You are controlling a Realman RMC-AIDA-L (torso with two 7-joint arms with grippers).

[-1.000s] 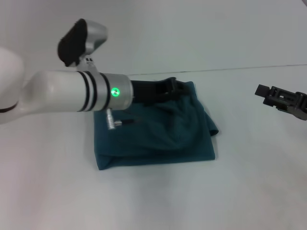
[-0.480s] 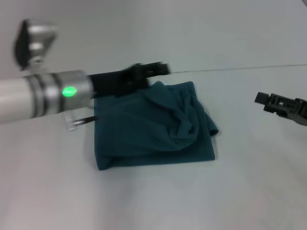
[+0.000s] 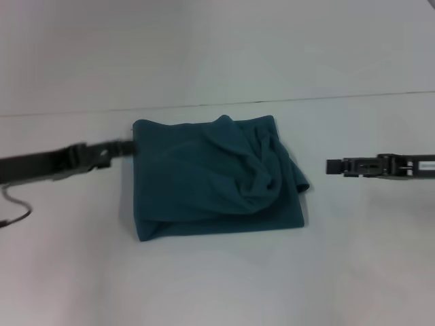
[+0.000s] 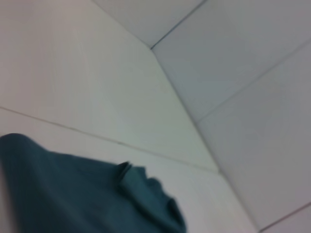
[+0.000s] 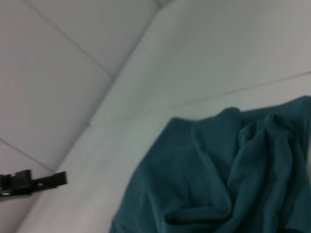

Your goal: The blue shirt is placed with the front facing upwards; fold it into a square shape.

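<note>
The teal-blue cotton shirt [image 3: 217, 180], folded roughly square with rumpled folds, lies mid-worktop [image 3: 353, 272]. Left gripper [image 3: 117, 147] and right gripper [image 3: 331, 166] flank it; jaw states cannot be determined.

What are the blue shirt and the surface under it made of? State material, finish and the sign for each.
The blue shirt: soft knit fabric, probably cotton, matte. Sign: it slumps into rounded folds and bunched wrinkles, without shine.

The table: smooth, hard, off-white, possibly laminate or painted board; that cannot be settled. Sign: flat, even tone, with only a faint sheen.

The left gripper and the right gripper flank the shirt, touching nothing.
</note>
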